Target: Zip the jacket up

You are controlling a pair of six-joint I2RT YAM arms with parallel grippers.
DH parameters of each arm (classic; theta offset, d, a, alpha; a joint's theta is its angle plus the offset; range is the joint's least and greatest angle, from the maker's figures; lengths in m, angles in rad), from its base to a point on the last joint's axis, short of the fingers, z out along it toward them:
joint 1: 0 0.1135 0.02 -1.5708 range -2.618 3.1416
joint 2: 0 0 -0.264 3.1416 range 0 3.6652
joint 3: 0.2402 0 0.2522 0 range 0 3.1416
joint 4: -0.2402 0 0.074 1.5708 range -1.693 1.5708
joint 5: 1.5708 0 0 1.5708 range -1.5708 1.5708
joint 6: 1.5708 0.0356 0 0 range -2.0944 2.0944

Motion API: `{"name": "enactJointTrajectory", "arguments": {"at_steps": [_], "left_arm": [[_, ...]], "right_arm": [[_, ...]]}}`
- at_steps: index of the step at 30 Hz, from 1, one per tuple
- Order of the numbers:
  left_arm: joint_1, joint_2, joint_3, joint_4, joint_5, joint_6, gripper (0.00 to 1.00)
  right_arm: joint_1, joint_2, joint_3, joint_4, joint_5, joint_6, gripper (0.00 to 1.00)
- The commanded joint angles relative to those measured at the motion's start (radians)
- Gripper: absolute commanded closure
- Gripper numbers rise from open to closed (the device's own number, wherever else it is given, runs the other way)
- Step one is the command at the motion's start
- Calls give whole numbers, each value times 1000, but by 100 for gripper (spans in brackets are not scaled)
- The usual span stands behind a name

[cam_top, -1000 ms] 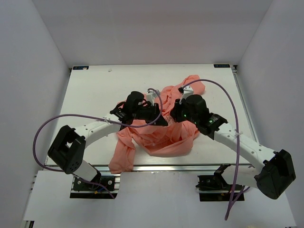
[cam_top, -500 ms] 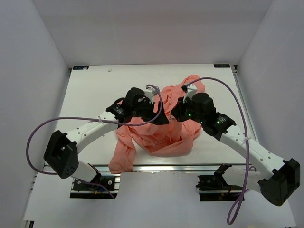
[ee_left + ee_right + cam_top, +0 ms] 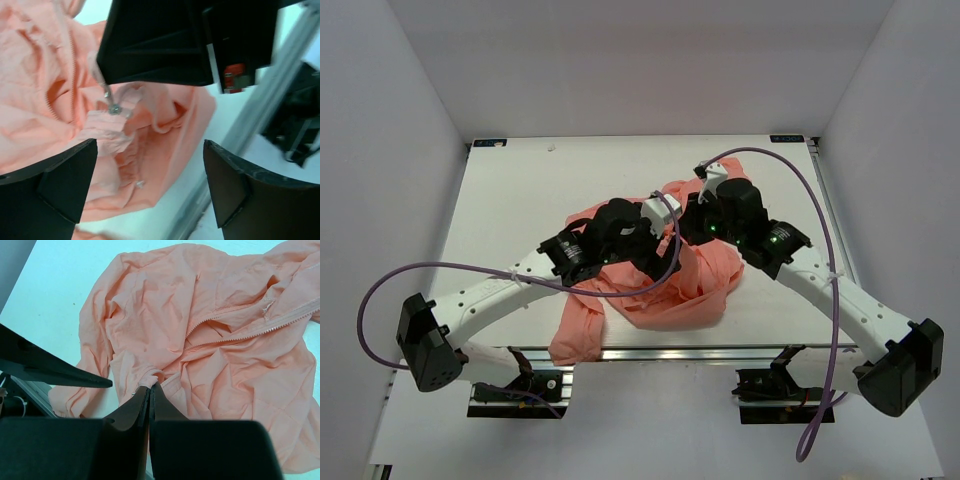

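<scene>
Right gripper (image 3: 150, 390): jaws pressed together, pinching a bunched bit of the jacket (image 3: 165, 305).
Left gripper (image 3: 150, 150): jaws spread wide, holding nothing, hovering over the cloth just beside the right one.
Jacket: crumpled, front open, lying mid-table (image 3: 510, 190) toward the near edge, with a sleeve (image 3: 575, 335) trailing to the rim.
Handling, by judgement: light, limp and thin. It likely bunches under any pull (no stiffness to push against).
Best holds: the metal slider (image 3: 114, 107), dangling just under the right gripper, for drawing along the teeth (image 3: 235, 335). The cloth below it goes in the other gripper, kept taut.
</scene>
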Motion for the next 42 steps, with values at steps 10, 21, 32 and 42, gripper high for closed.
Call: {"name": "enactJointTrajectory", "arguments": {"at_steps": [10, 21, 32, 42], "left_arm": [[-45, 56, 66, 3, -288, 99, 29], [-47, 96, 71, 16, -230, 116, 62], [-47, 62, 26, 85, -234, 116, 100], [-47, -64, -26, 80, -188, 164, 100]], "right_arm": [[-2, 2, 60, -9, -38, 9, 100], [-2, 10, 63, 10, -40, 12, 100], [-2, 10, 57, 19, -43, 2, 100], [-22, 93, 62, 51, 31, -9, 100]]}}
